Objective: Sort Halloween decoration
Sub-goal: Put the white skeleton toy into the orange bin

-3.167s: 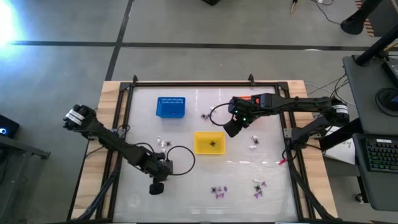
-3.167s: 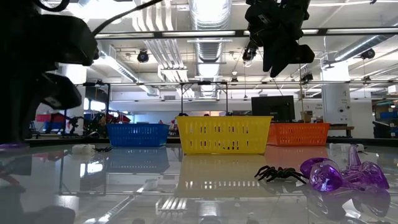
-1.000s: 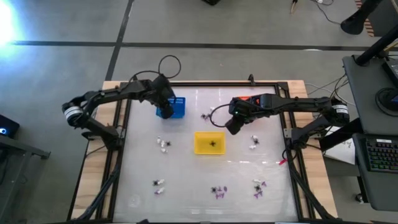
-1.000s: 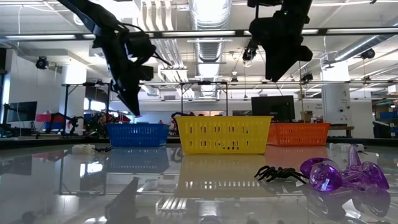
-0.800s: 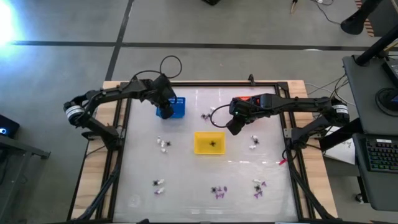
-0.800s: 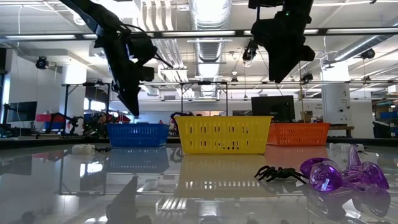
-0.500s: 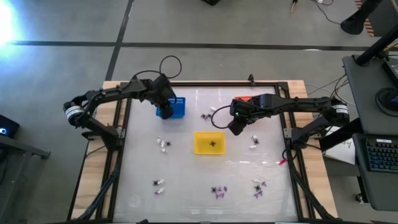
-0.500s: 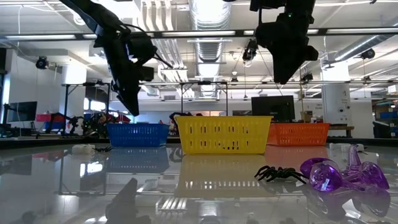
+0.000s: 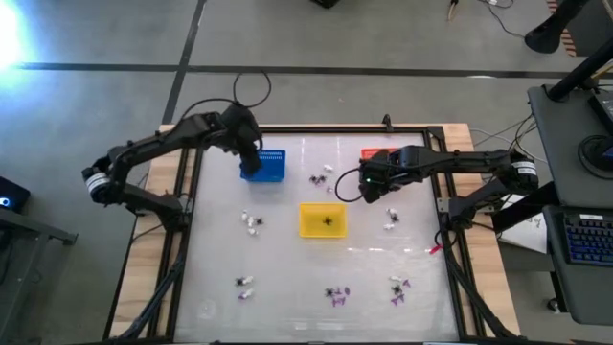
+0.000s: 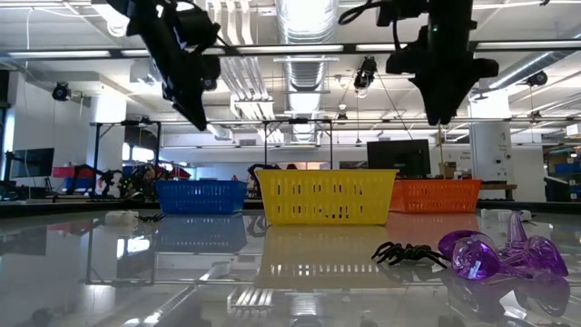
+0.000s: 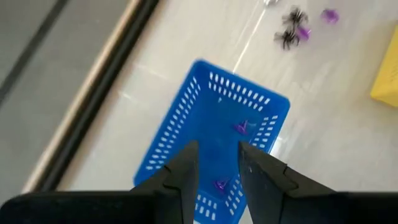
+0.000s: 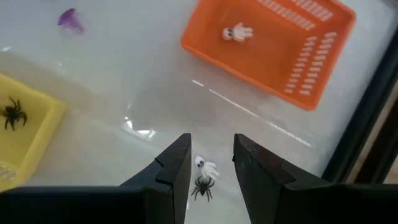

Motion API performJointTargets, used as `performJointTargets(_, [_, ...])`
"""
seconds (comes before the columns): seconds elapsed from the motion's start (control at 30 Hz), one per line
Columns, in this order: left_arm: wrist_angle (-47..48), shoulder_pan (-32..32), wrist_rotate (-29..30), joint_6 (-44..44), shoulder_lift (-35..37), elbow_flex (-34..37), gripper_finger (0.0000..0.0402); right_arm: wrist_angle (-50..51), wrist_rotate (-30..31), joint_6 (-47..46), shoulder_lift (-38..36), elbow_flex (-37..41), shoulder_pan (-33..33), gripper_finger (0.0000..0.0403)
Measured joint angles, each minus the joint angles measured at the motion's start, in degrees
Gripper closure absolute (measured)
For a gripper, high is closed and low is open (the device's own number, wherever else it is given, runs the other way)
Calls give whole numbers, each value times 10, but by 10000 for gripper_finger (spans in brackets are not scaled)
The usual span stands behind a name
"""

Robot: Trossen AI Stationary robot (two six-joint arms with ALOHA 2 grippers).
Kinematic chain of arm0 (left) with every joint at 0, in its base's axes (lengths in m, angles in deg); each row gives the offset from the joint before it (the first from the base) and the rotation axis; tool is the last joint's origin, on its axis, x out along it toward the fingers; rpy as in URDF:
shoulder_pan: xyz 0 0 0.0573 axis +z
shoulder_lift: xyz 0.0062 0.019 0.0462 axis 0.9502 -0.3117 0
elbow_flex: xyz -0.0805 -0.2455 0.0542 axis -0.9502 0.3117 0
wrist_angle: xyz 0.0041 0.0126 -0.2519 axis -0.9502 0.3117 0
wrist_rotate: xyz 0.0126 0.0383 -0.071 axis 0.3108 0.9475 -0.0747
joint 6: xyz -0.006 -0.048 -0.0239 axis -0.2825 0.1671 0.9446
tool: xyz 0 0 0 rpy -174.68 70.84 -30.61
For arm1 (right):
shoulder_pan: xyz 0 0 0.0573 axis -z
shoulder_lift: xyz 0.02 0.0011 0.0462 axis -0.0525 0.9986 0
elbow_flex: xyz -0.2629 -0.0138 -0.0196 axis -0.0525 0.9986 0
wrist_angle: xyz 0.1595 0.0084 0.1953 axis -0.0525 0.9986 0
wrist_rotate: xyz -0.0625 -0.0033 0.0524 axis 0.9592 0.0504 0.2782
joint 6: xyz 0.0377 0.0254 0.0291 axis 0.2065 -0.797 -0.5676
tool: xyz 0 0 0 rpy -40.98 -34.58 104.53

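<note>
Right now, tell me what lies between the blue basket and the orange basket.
In the high view, a small cluster of black and purple trinkets lies on the table between the blue basket and the orange basket.

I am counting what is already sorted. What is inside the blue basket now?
In the left wrist view, the blue basket holds two purple trinkets on its floor. The left gripper, open above it, covers part of the floor, so more pieces could lie hidden there.

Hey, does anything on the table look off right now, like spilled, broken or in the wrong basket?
Nothing stands out. The blue basket holds only purple trinkets, the yellow basket a black spider, the orange basket a white trinket. All three baskets sit upright.
</note>
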Motion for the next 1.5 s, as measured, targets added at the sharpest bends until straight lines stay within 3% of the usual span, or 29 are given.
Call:
performJointTargets(0.3, [46,0,3,-12,43,-27,308,7,0,-29,0,25,0,259])
performJointTargets(0.53, [49,0,4,-19,73,-14,308,-2,-43,30,0,120,0,248])
performJointTargets(0.83, [47,0,4,-23,70,-15,308,-118,-110,138,0,224,0,254])
performJointTargets(1.0, [47,0,4,-17,64,-15,308,-173,-117,177,0,258,2,254])
performJointTargets(1.5, [40,0,4,13,53,-15,308,-283,-132,207,-3,331,12,257])
